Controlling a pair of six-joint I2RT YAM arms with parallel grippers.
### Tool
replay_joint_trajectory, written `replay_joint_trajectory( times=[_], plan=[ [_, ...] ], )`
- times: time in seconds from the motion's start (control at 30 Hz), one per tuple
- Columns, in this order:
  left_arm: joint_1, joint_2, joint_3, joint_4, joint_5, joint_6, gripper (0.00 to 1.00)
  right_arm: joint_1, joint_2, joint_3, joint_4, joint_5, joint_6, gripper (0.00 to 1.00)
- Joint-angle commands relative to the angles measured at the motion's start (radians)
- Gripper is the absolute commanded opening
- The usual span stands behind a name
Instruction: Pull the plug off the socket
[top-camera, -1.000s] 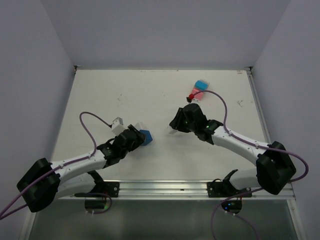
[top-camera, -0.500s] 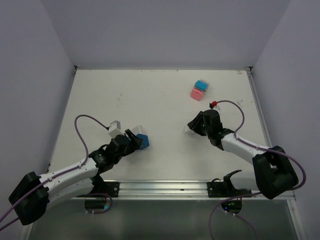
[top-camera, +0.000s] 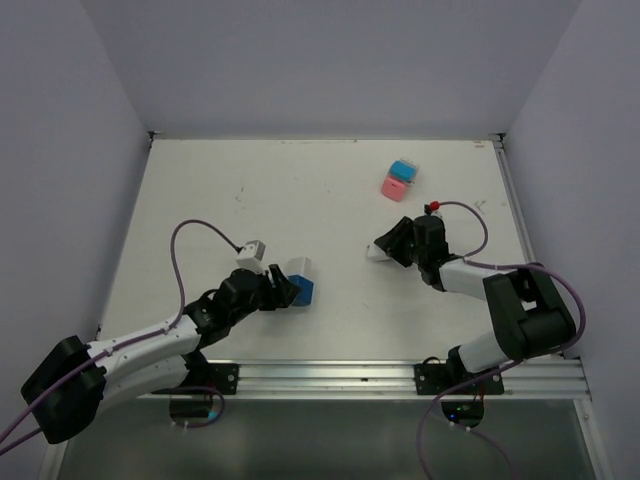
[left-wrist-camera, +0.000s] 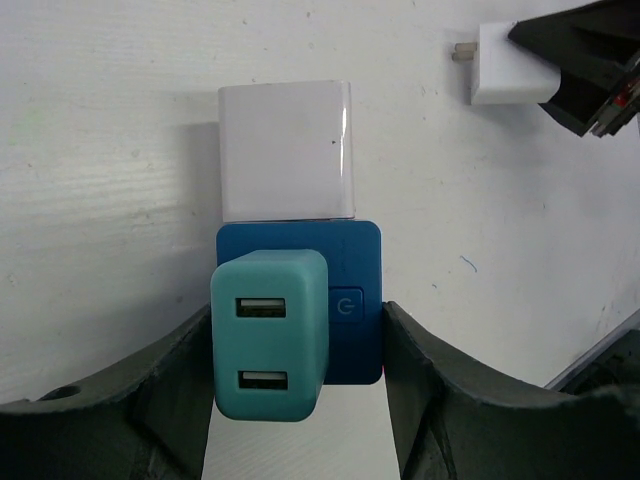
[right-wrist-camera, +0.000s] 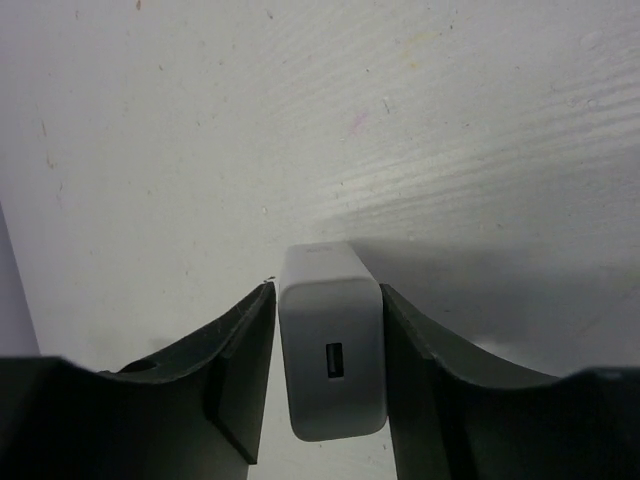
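Judging by the gap between them, the white plug (right-wrist-camera: 333, 365), being released by the right end effector (top-camera: 388, 250), is taken as already pulled off the blue socket (left-wrist-camera: 352, 260), which is clamped by the left end effector (left-wrist-camera: 298, 360) over the table (top-camera: 300, 190), a teal adapter (left-wrist-camera: 268, 348) and white block (left-wrist-camera: 286, 150) left attached.

I log one scuffed white table (top-camera: 220, 190). On it: pink-and-blue block pair (top-camera: 398, 180), upper right of the overhead frame; blue socket (top-camera: 304, 293), lower left of centre; white charger (top-camera: 378, 252), right of centre.
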Motion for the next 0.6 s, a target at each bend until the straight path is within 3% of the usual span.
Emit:
replay_joint_trajectory(
  times=[0.0, 0.13, 0.33, 0.47, 0.57],
  plan=[
    [0.002, 0.001, 0.016, 0.163, 0.064, 0.096, 0.0, -0.02, 0.014, 0.001, 0.028, -0.01, -0.006, 0.5],
    [0.002, 0.01, 0.018, 0.17, 0.078, 0.106, 0.0, -0.032, 0.02, -0.007, -0.004, 0.01, -0.022, 0.55],
    [0.002, 0.009, 0.027, 0.172, 0.113, 0.127, 0.0, -0.056, -0.001, -0.016, -0.086, 0.057, -0.059, 0.73],
    [0.002, 0.007, 0.033, 0.17, 0.141, 0.152, 0.0, -0.056, -0.082, 0.014, -0.212, 0.129, -0.143, 0.98],
    [0.002, 0.009, 0.035, 0.175, 0.161, 0.172, 0.0, -0.058, -0.171, 0.053, -0.312, 0.148, -0.215, 0.99]
  ],
)
